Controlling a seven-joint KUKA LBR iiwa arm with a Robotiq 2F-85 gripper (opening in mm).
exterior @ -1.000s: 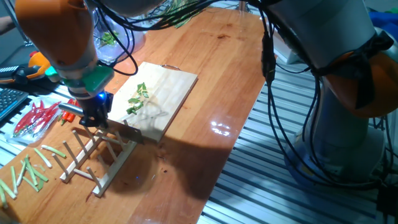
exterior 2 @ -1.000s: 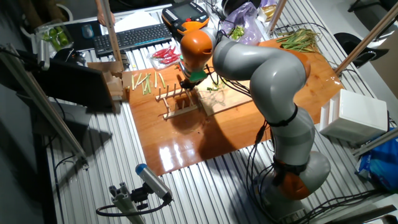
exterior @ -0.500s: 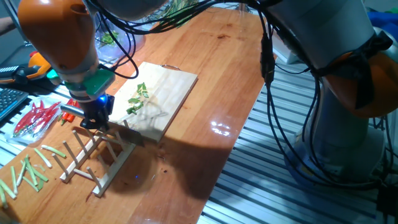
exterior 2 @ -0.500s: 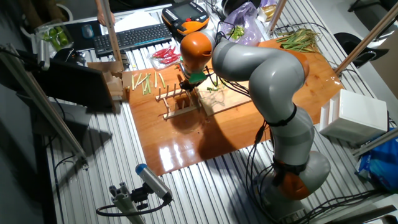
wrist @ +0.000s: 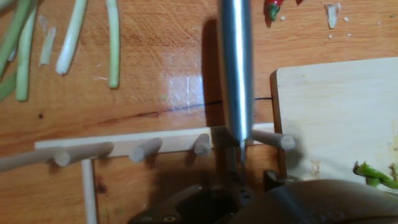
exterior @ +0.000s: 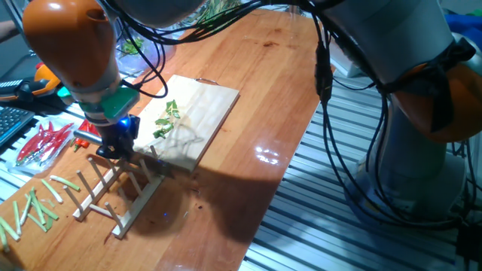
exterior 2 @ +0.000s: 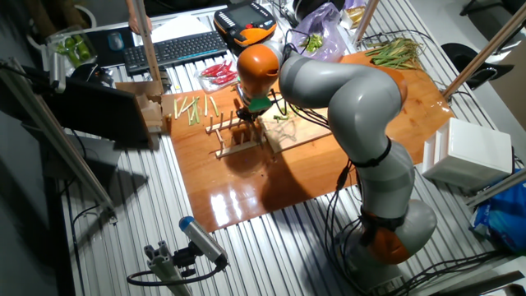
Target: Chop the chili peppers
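Short green chili pieces point(exterior: 166, 119) lie on the pale wooden cutting board point(exterior: 203, 113), also seen in the other fixed view point(exterior 2: 283, 117). One green piece point(wrist: 375, 175) shows at the hand view's lower right. My gripper point(exterior: 114, 140) is opening around a knife with a round silver handle point(wrist: 236, 68). Its blade point(exterior: 157, 159) points right, low over the wooden peg rack point(exterior: 113, 192), just off the board's near-left corner. The gripper is left of the chili pieces, apart from them.
Slim red chilies point(exterior: 44, 140) lie left of the rack. Pale green stalk sticks point(exterior: 32, 208) lie at the front left, and at the top of the hand view point(wrist: 71, 37). A keyboard point(exterior 2: 173, 49), a bag of greens point(exterior 2: 316, 37) and long stalks point(exterior 2: 394, 51) are farther off.
The gripper with the knife has shifted slightly down toward the peg rack. The chili pieces and board have not moved.
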